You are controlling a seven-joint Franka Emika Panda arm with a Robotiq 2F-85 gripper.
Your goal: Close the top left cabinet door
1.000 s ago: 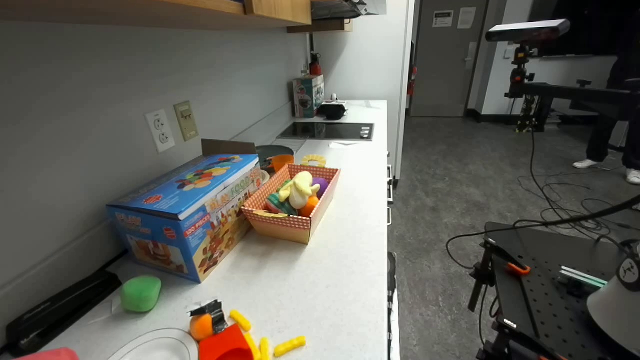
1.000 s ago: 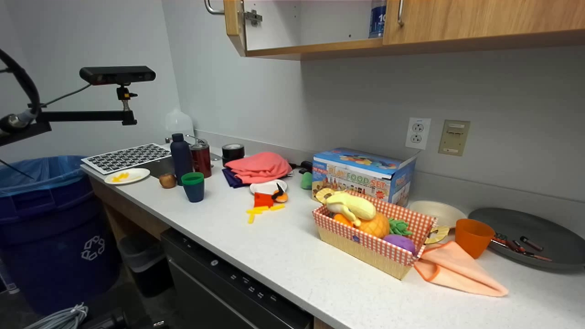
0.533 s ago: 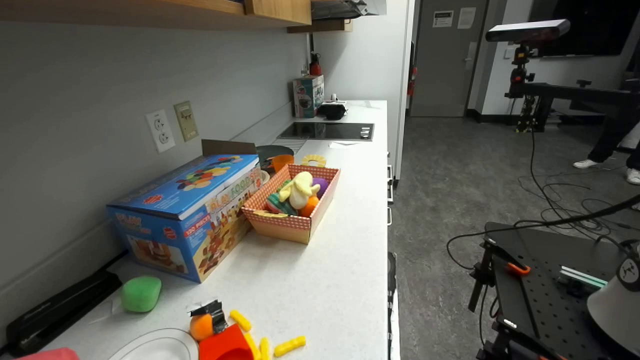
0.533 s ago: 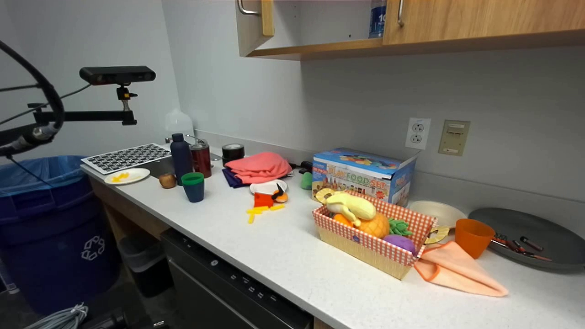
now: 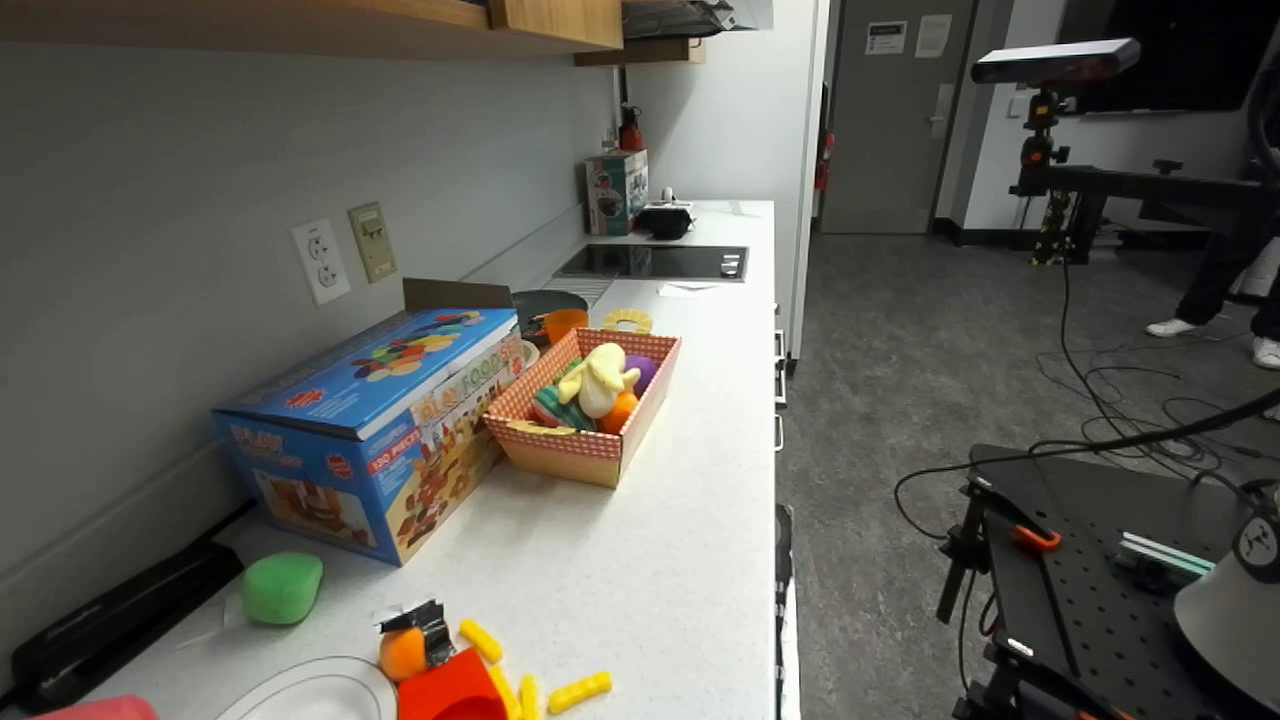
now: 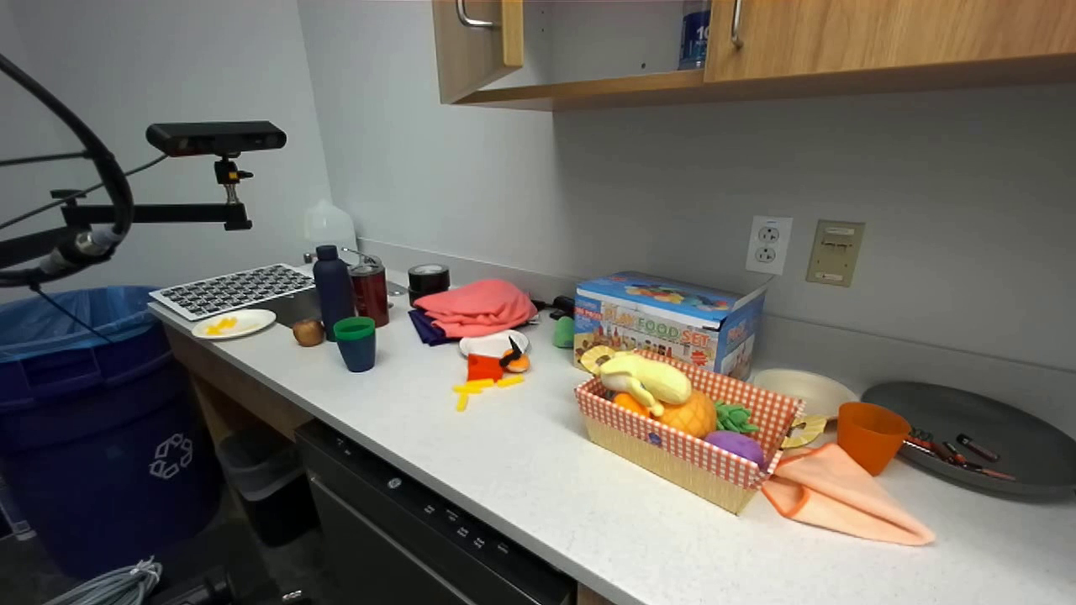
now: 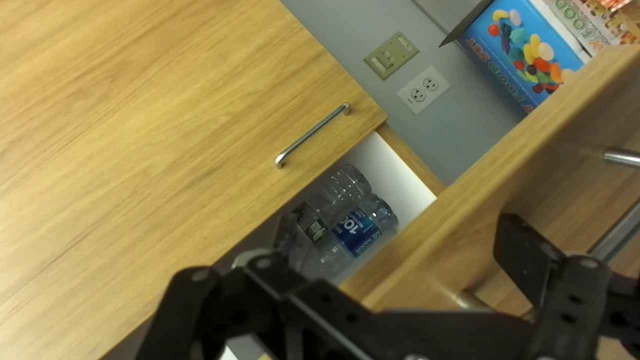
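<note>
The wooden cabinet door (image 6: 477, 59) stands partly open at the top of an exterior view, with a silver handle (image 6: 476, 18) on its front. In the wrist view the door (image 7: 480, 200) slants across, its edge between my gripper's (image 7: 400, 237) spread fingers. One finger is on the cabinet's inner side, the other on the door's front side near its handle (image 7: 620, 230). My gripper is open; I cannot tell whether a finger touches the door. The open cabinet holds clear plastic bottles (image 7: 357, 232). My gripper is out of view in both exterior views.
The neighbouring cabinet door (image 7: 165, 125) is shut, with its own handle (image 7: 312, 135). Below, the counter (image 6: 471, 454) carries a play food box (image 6: 664, 323), a checkered basket (image 6: 664, 445), bottles and cups. A camera on a black arm (image 6: 217, 139) stands at the left.
The cabinet door has swung from wide open toward the cabinet, its free edge moving right in an exterior view. The arm's cable at the left of that view has moved right.
</note>
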